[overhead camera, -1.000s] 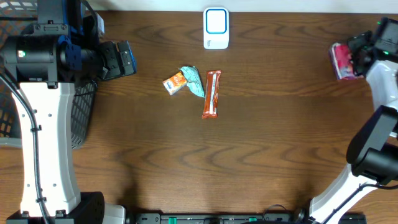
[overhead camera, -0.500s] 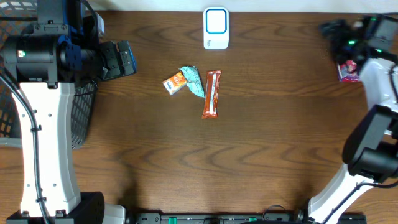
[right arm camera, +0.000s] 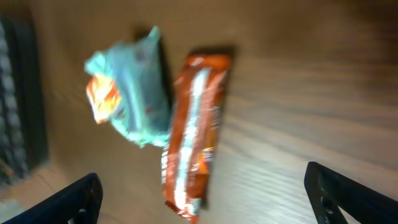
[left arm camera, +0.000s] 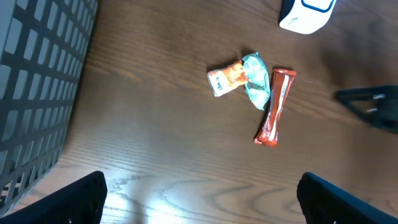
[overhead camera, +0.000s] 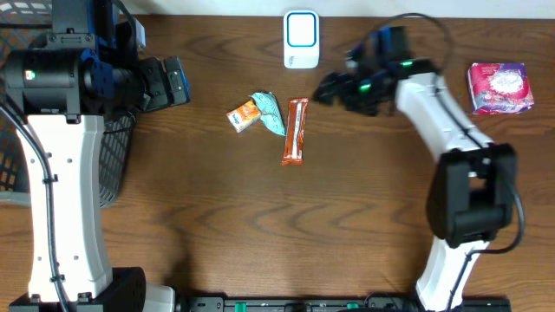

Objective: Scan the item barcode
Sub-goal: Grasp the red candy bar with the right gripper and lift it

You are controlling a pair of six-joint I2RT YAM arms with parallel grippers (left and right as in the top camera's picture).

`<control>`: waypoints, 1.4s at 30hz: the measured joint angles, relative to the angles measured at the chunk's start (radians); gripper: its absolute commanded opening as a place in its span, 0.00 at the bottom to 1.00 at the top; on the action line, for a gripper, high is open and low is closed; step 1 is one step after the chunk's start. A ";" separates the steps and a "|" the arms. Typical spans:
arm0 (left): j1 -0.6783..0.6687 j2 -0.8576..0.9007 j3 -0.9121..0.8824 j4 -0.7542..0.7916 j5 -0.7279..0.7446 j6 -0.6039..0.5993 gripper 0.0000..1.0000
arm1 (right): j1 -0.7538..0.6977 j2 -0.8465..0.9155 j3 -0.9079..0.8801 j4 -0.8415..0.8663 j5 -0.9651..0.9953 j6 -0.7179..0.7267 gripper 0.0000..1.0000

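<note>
Right tool [overhead camera: 325, 88] is out over the middle of the worktop [overhead camera: 260, 225], blurred in the overhead view, and its 2 fingers [right arm camera: 78, 199] sit at the bottom corners of its own camera, spread wide with nothing pinched between them. Directly ahead of it and a little below lies the orange bar [overhead camera: 295, 131], flat on the wood, lengthwise, close to the fingertips but apart from them; in the right wrist view the bar shows between the spread fingers. Just past the bar, on the side away from the right tool, the teal packet [overhead camera: 270, 113] lies close beside it, whether touching I cannot tell, and the small orange packet [overhead camera: 244, 115] is pressed up against the teal one. The white scanner [overhead camera: 301, 39] with its blue-framed window stands near the right tool, off to its side toward the far edge of the worktop. Well behind the right tool, out by the worktop's end, the pink packet [overhead camera: 497, 87] lies alone. Left tool [overhead camera: 178, 81] hangs high on the other side, fingers [left arm camera: 71, 199] wide apart and gripping nothing, well apart from the 3 items ahead of it, with the grey plastic basket [overhead camera: 113, 165] beneath and behind it.
</note>
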 measured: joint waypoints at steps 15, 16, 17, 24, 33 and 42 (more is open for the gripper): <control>0.000 0.000 0.000 0.000 0.000 0.000 0.98 | 0.222 0.086 0.000 -0.037 0.252 0.169 0.69; 0.000 0.000 0.000 0.000 0.000 0.000 0.98 | 0.224 0.089 0.000 -0.045 0.258 0.173 0.69; 0.000 0.000 0.000 0.000 0.000 0.000 0.98 | 0.225 0.090 0.000 -0.052 0.262 0.175 0.70; 0.000 0.000 0.000 0.000 0.000 0.000 0.98 | 0.225 0.090 -0.016 -0.040 0.296 0.173 0.67; 0.000 0.000 0.000 0.000 0.000 0.000 0.98 | 0.225 0.089 -0.100 0.052 0.293 0.173 0.45; 0.000 0.000 0.000 0.000 0.000 0.000 0.98 | 0.241 0.089 -0.113 0.084 0.272 0.161 0.11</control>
